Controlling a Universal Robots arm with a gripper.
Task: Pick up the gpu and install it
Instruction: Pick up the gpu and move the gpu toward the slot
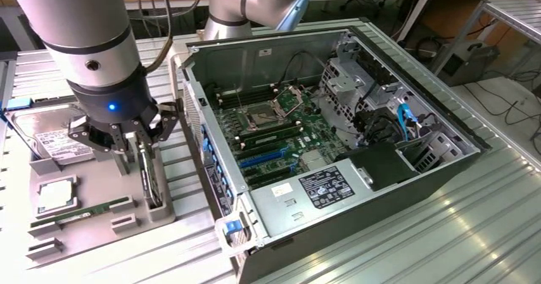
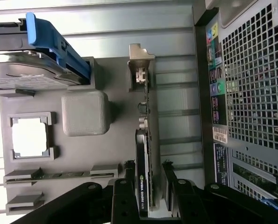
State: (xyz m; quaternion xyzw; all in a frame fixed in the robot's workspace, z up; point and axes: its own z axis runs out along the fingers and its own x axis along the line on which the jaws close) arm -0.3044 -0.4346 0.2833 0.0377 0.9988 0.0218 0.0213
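Hovering low over the grey parts tray (image 1: 93, 239), the gripper (image 1: 139, 162) points straight down with its fingers (image 2: 126, 189) spread, one on each side of the gpu (image 1: 152, 184). The gpu stands on its long edge in a slot of the tray, directly beneath the hand and between the two fingers. In the wrist view a slim gap shows on at least one side of the card, so it is straddled rather than pinched. The fingers bracket the black end of the card, while its silvery metal bracket (image 2: 140, 65) sits at the end farthest from them.

On the exterior view's left of the hand, in the same tray, lie a hard drive (image 1: 49, 143) with a white label, a processor (image 1: 55, 195) and a green memory stick (image 1: 83, 212). On the exterior view's right of the hand, close by, the open computer case (image 1: 439, 129) lies on its side with its motherboard (image 1: 270, 129) exposed.
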